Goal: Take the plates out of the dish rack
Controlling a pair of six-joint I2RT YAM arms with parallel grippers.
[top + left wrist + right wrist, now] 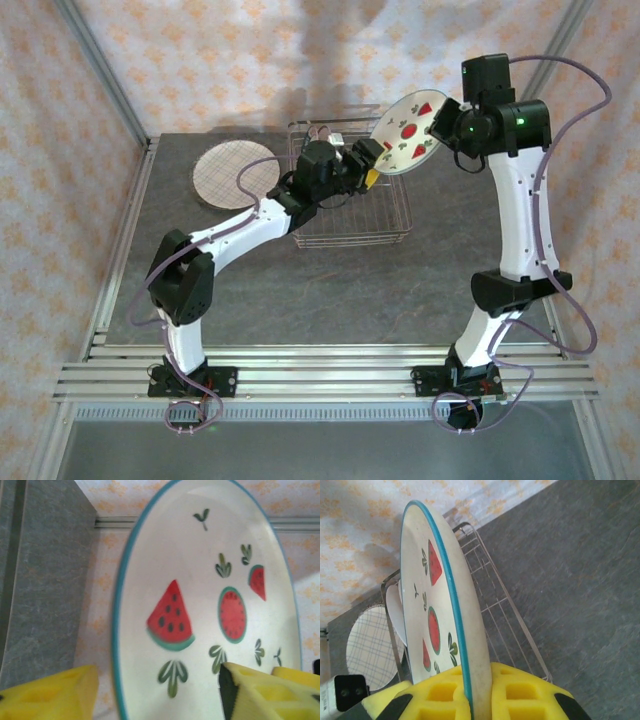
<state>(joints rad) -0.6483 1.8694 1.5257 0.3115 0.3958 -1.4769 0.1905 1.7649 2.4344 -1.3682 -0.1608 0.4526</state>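
My right pincer is clenched on the rim of the watermelon plate. The overhead view places that plate tilted above the far right corner of the dish rack. From the left wrist I see the left pincer released, fingers apart before the plate's face. A grid plate lies flat on the surface, left of the rack.

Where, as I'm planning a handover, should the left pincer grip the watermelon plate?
By the free rim of the watermelon plate, opposite the right pincer, edge-on from the dish rack side, one finger per face: it's thin, tilted and held aloft.
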